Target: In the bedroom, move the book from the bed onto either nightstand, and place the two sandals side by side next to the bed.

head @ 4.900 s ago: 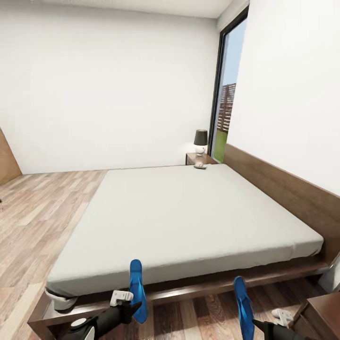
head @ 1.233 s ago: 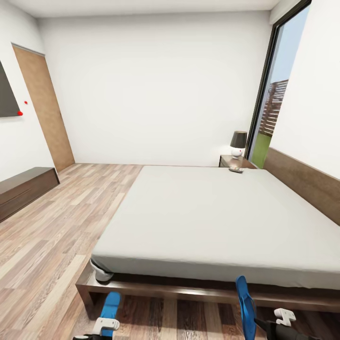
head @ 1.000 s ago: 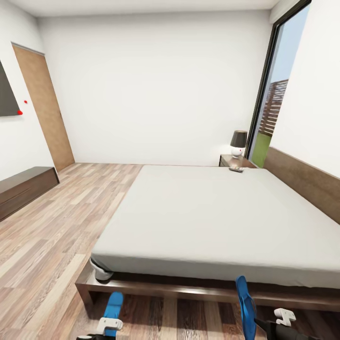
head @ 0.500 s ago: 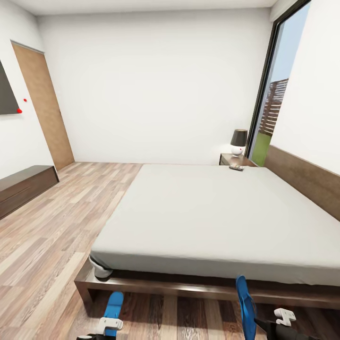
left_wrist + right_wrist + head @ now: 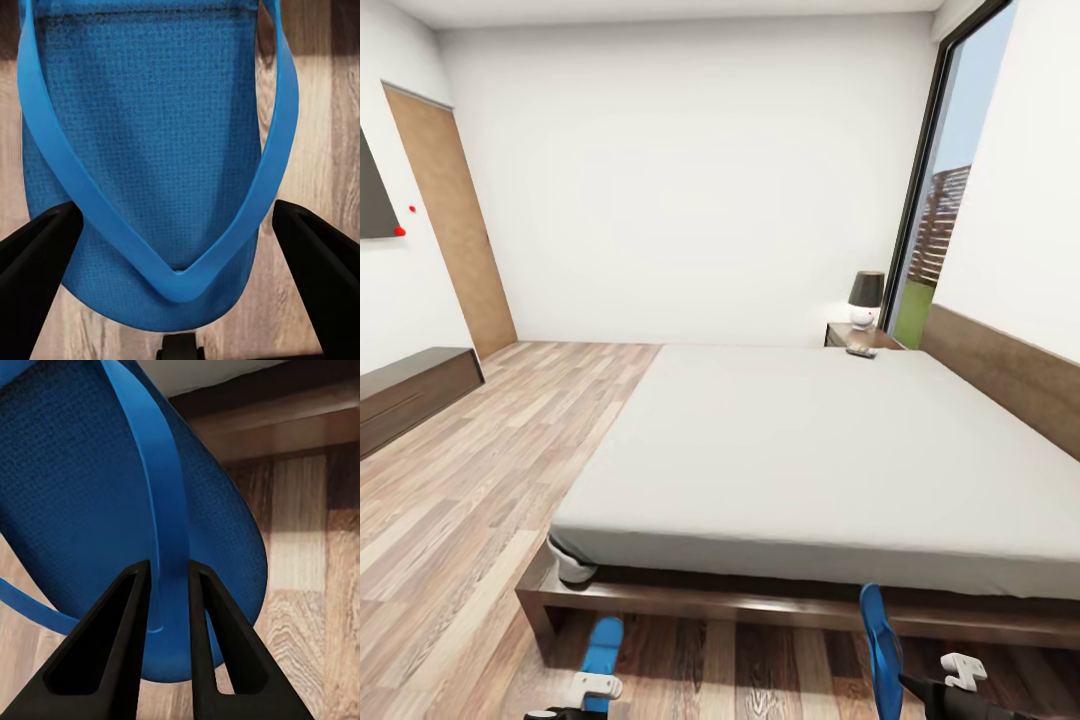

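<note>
Sandals hang in both grippers near the side of the bed (image 5: 810,450). The right gripper (image 5: 161,615) has its two fingers pinched tight on the thong strap of the right sandal (image 5: 112,510), held on edge above the wood floor (image 5: 460,500). The left gripper (image 5: 180,247) stands wide apart, its fingers on either side of the left sandal (image 5: 150,135), holding it. Far beyond both grippers, the book (image 5: 861,351) lies at the bed's far corner, just before the nightstand (image 5: 845,336) with its lamp (image 5: 866,298).
</note>
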### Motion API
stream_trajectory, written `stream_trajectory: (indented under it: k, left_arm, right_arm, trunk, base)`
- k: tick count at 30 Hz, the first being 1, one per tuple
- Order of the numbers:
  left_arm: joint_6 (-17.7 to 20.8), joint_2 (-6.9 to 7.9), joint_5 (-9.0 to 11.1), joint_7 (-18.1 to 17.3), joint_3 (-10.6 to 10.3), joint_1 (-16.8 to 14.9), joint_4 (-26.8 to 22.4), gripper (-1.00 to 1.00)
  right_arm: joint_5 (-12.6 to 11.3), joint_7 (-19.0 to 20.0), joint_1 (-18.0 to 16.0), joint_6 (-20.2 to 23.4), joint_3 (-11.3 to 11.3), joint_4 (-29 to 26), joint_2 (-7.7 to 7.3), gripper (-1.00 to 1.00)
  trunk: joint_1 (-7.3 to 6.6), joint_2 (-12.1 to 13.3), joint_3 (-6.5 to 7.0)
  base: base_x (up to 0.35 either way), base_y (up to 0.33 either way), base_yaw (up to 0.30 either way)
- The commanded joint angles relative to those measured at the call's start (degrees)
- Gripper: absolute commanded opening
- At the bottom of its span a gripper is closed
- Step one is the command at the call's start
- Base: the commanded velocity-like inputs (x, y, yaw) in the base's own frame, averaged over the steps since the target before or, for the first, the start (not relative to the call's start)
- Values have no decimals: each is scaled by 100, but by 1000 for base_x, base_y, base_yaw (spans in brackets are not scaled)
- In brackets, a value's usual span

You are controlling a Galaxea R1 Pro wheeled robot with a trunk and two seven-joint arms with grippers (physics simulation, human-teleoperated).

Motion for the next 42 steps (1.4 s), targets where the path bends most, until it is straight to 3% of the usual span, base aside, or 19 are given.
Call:
stream_trajectory:
  k: [1,16,42]
  left_arm:
    - [31,-4,-63,-34,17,-1,-14,-100]
    - [22,-77,-64,-33,10,-2,-14,-100]
    - [22,-80,-64,-41,17,-2,-14,-100]
  right_arm:
    - [-10,18,-5,-12,-16,7,-1,-100]
    - [-10,8,-5,-17,-16,7,-1,-100]
    - [-10,-18,-5,-20,-16,7,-1,-100]
  trunk:
    - [22,-45,-24]
    - [352,-646,-294]
    - [923,-1689,-760]
  base:
    - [0,0,0]
    - [0,0,0]
    - [0,0,0]
